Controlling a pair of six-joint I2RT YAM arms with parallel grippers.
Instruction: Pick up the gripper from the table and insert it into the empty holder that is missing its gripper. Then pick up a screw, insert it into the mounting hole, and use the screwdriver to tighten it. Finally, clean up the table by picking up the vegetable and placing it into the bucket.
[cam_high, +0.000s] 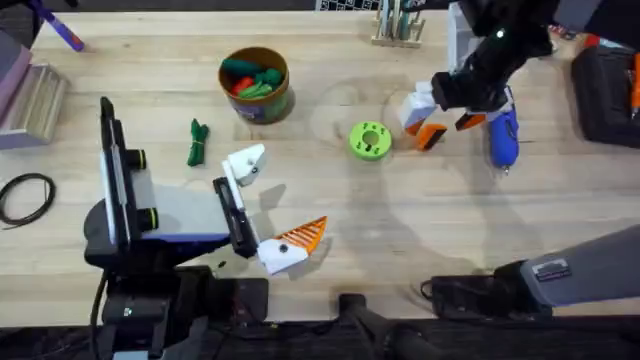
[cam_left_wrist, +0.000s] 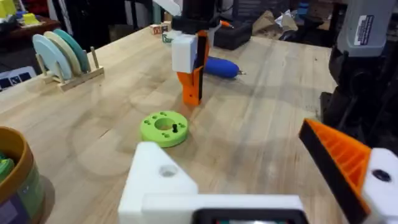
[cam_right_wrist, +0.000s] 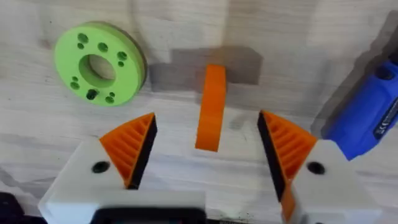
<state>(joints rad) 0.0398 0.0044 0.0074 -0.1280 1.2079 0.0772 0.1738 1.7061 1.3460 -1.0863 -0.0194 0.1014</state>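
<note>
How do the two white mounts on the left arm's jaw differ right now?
The holder is bare, its pointed white top uncovered and a round hole showing in its face; the other mount carries a ribbed orange finger. In the overhead view the holder sits farther from the base. Both are white plastic on the same black jaw.

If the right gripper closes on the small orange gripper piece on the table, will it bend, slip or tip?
The gripper looks like rigid plastic, so probably stiff and light. It stands on edge between the open right gripper, so tipping seems possible. Its smooth sides might slip, though the ribbed pads should help.
</note>
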